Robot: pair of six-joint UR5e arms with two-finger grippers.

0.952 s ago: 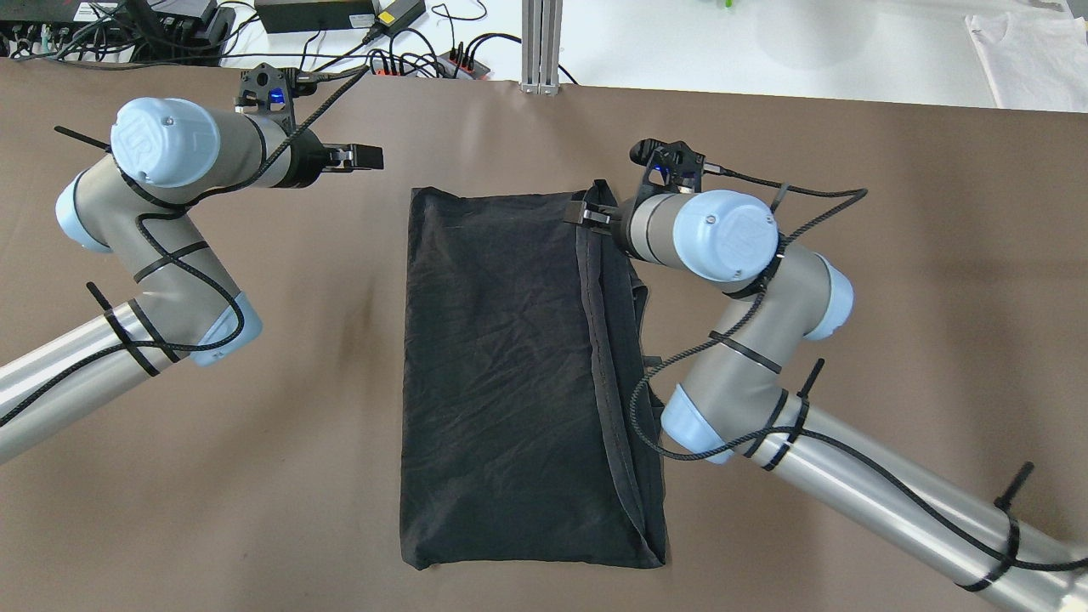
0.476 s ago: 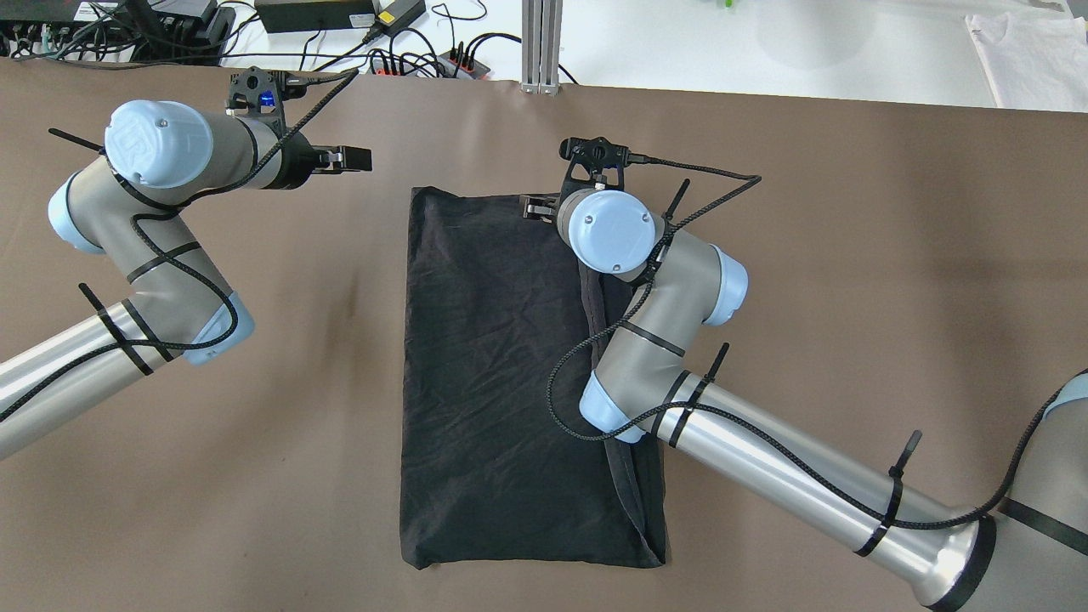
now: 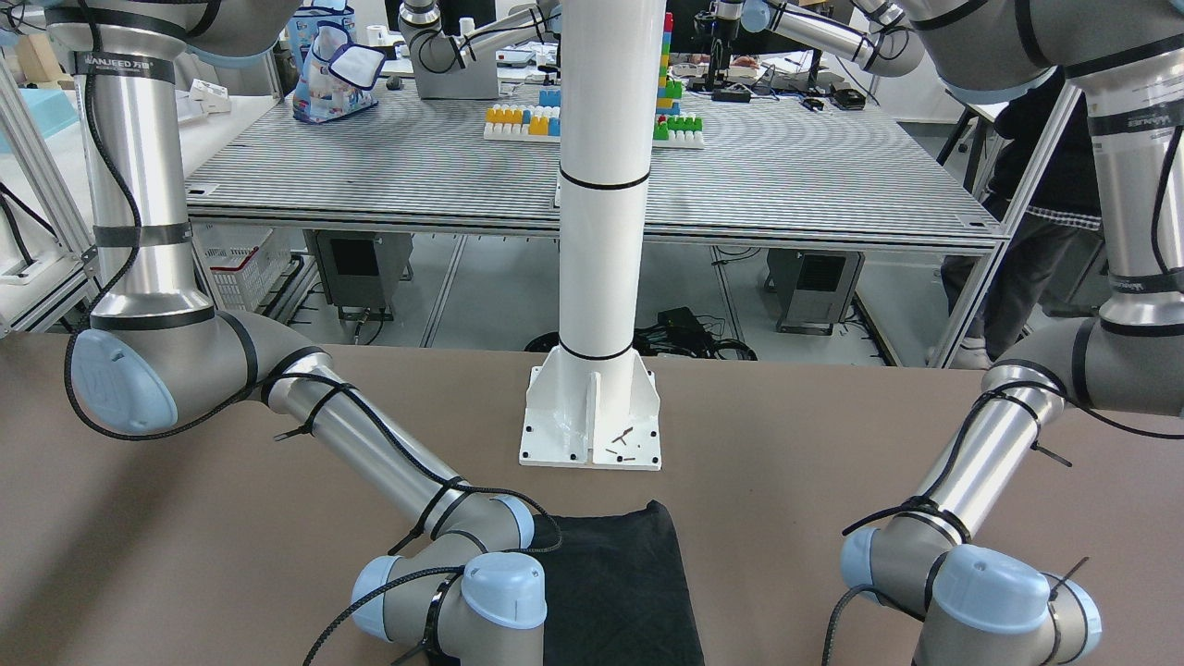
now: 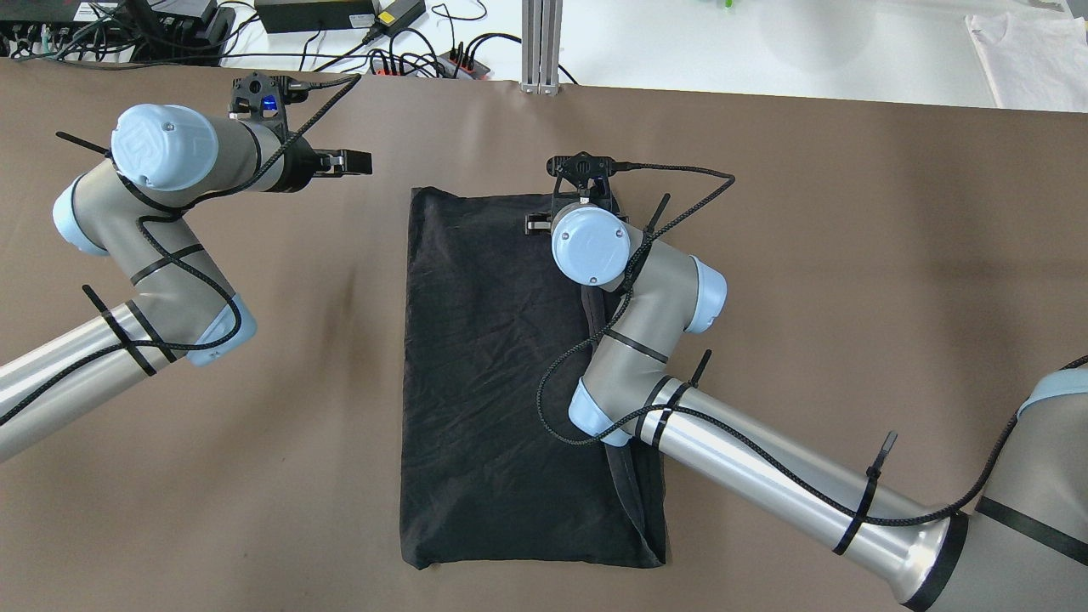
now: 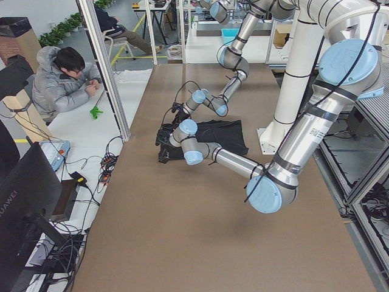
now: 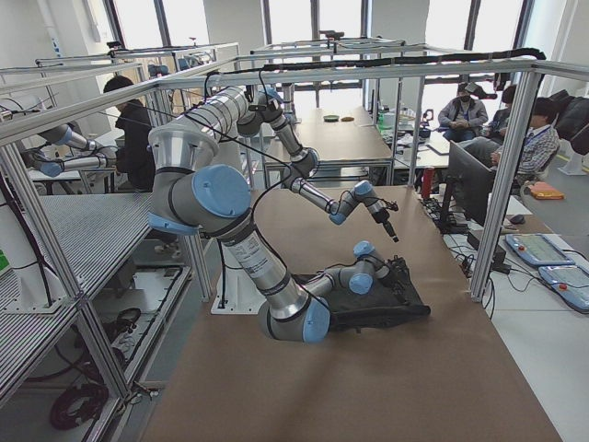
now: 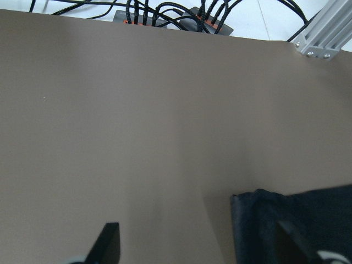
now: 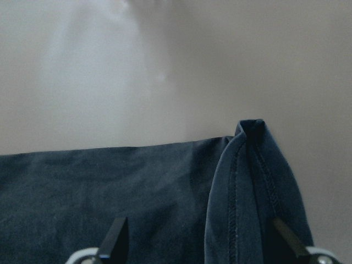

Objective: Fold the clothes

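Your right tool (image 8: 199,236), spread over the black garment (image 4: 493,357) at its far hem, might snag one layer only; layers unclear here. Left tool (image 4: 359,161) spread too.

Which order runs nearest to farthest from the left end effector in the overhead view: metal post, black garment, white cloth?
From the left end effector:
1. black garment, just to its right on the table.
2. metal post, at the far edge, centre.
3. white cloth, far right corner.
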